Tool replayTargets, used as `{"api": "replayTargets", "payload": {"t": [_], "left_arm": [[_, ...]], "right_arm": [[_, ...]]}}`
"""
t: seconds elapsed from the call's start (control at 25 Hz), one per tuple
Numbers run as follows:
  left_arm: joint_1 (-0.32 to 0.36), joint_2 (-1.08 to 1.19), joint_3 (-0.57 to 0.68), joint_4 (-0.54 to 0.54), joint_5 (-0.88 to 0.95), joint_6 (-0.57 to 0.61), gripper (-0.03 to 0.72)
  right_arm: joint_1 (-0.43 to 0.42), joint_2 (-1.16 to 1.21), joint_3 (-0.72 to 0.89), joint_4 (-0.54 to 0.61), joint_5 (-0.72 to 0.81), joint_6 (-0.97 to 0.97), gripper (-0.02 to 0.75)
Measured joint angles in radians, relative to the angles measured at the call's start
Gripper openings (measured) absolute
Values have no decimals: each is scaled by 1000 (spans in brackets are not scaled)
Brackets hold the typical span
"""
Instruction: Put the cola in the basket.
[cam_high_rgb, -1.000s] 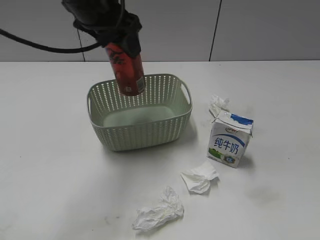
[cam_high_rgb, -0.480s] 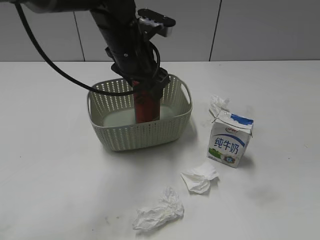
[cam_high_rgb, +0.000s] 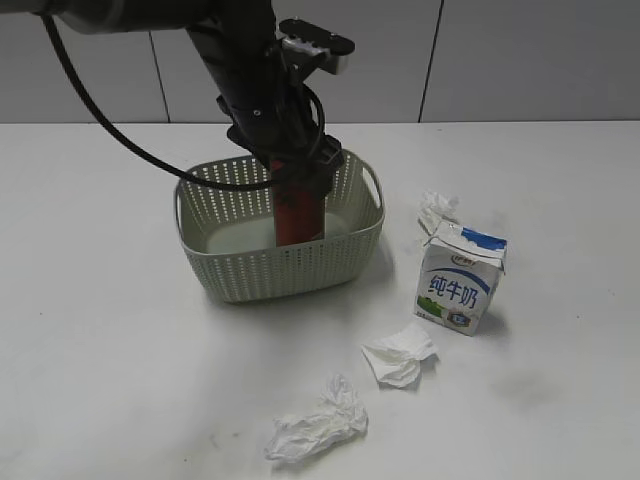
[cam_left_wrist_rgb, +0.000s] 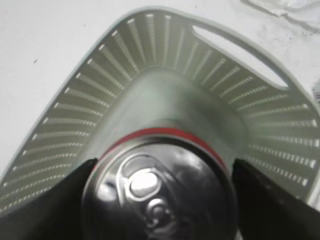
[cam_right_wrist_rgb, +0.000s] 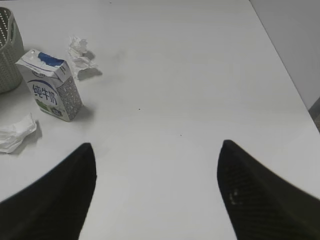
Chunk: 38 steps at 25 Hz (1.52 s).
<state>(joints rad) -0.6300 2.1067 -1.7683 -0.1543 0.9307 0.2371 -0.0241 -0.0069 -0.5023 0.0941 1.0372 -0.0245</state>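
The cola (cam_high_rgb: 298, 216), a slim red can, stands upright inside the pale green basket (cam_high_rgb: 260, 275), toward its front right. My left gripper (cam_high_rgb: 300, 180) is shut on the can's upper part from above. In the left wrist view the can's silver top (cam_left_wrist_rgb: 160, 187) fills the space between my two dark jaws (cam_left_wrist_rgb: 160, 210), with the basket's slotted wall and handle cut-out (cam_left_wrist_rgb: 170, 55) beyond. My right gripper (cam_right_wrist_rgb: 156, 155) is open and empty over bare table; it does not show in the exterior view.
A blue-and-white milk carton (cam_high_rgb: 460, 282) stands right of the basket, also in the right wrist view (cam_right_wrist_rgb: 50, 90). Crumpled tissues lie behind the carton (cam_high_rgb: 437, 210), in front of it (cam_high_rgb: 400, 357) and near the front edge (cam_high_rgb: 316, 428).
My left arm has lowered the cola from above the basket's back rim down into the basket. Over the last half second it barely moved.
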Motion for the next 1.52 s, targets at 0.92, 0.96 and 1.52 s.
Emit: {"api": "replayTargets", "payload": {"t": [0.92, 0.96, 1.52], "left_arm": [[451, -191, -5, 9, 282, -69, 585], [476, -199, 3, 8, 282, -80, 586], [565, -503, 451, -8, 287, -98, 542]], "right_arm": [[0, 0, 0, 0, 0, -1, 571], [0, 0, 0, 0, 0, 0, 571], [0, 0, 0, 0, 0, 0, 571]]}}
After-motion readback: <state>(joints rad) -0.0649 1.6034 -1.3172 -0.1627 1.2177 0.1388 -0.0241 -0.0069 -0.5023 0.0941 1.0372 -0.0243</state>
